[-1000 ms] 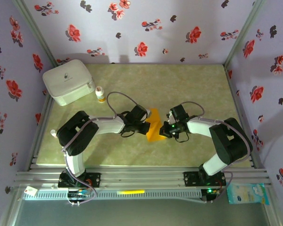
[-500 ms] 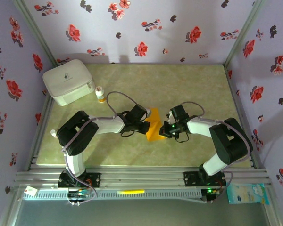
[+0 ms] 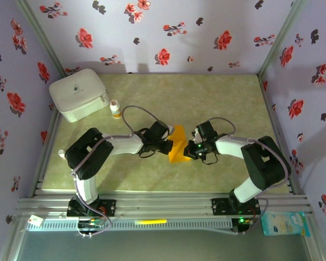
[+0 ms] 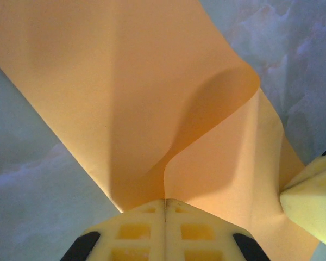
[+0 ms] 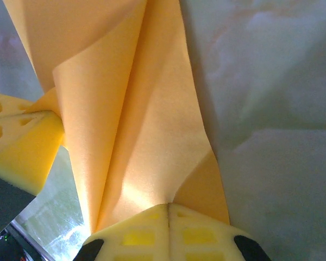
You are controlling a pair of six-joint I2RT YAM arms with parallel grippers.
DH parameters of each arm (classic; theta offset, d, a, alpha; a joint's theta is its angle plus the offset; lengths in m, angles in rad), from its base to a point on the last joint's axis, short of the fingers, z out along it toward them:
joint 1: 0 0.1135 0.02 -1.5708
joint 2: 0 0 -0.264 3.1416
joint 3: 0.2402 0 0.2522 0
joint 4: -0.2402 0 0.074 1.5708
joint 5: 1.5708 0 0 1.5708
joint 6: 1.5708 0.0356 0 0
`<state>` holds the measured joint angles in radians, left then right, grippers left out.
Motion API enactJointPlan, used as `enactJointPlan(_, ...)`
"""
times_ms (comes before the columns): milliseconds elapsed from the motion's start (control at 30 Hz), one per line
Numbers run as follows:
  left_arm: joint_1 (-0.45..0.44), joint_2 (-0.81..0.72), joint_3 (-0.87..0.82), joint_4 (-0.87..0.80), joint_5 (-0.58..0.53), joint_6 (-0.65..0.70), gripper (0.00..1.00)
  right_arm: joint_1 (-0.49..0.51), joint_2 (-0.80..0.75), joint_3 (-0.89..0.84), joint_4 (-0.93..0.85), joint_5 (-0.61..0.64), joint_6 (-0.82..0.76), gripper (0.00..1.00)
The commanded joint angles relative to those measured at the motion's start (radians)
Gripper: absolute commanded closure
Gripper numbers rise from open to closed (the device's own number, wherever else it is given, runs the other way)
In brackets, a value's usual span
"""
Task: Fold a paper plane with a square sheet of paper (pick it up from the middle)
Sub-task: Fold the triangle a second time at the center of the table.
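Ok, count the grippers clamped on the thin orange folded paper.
2. The left gripper pinches the thin orange folded paper from its left side; the right gripper pinches its right side, both shut.

1. Sheet of paper (image 3: 178,144) is lying near the middle of the table (image 3: 223,103), slightly toward the near edge, directly between the two grippers.
2. Left gripper (image 3: 167,147) is sitting on the paper's left edge and right gripper (image 3: 190,150) on its right edge, both touching it.
3. In the left wrist view, the paper is running up and away from the fingers, with the right gripper's fingertip touching it at lower right.
4. Box (image 3: 79,93) is sitting at the table's far-left corner.
5. Bottle (image 3: 115,109) is standing just beside the box, on its right.
6. Box and bottle are sitting behind and left of the paper, well apart from it.
7. Packet (image 3: 285,223) is lying off the table, at the near right.
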<state>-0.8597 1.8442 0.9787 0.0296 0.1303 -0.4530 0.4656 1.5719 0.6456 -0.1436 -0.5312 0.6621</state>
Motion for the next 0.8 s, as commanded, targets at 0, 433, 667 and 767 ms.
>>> enactJointPlan(0,0.017,-0.028,-0.01,0.012,-0.025,0.019,0.98,0.007,0.026,-0.041,-0.095,0.04,-0.007,1.0)
enactJointPlan(433,0.017,0.026,0.009,0.005,0.023,0.02,0.98,0.007,0.028,-0.038,-0.096,0.039,-0.008,1.0)
enactJointPlan(667,0.017,-0.02,-0.01,0.032,0.027,0.019,0.98,0.007,0.026,-0.04,-0.098,0.043,-0.009,1.0)
enactJointPlan(767,0.018,-0.035,-0.011,0.039,0.026,0.02,0.98,0.007,0.027,-0.041,-0.099,0.045,-0.007,1.0)
